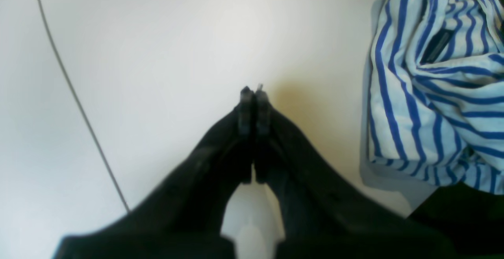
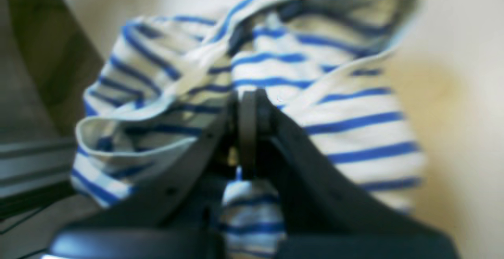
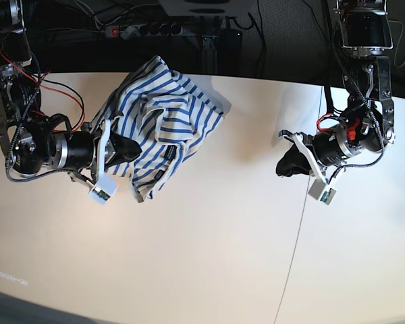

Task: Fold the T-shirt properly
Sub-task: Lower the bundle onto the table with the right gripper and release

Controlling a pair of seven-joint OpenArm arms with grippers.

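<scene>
Right tool (image 2: 249,105) clamped on crumpled T-shirt (image 3: 163,128) atop desk (image 3: 209,256). Left tool (image 1: 252,93) pinched closed, empty, well apart.

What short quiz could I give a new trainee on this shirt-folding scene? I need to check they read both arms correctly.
1. True or false: the T-shirt lies flat and spread out on the table.
2. Which gripper has cloth between its jaws? A) the left gripper B) the right gripper C) both
3. Fill in: the left gripper's jaws are ____ and hold nothing.

Key
1. False: it is bunched up and crumpled.
2. B: its jaws are closed on a fold of the T-shirt; the left gripper sits apart from the cloth, over bare table.
3. Shut.
</scene>
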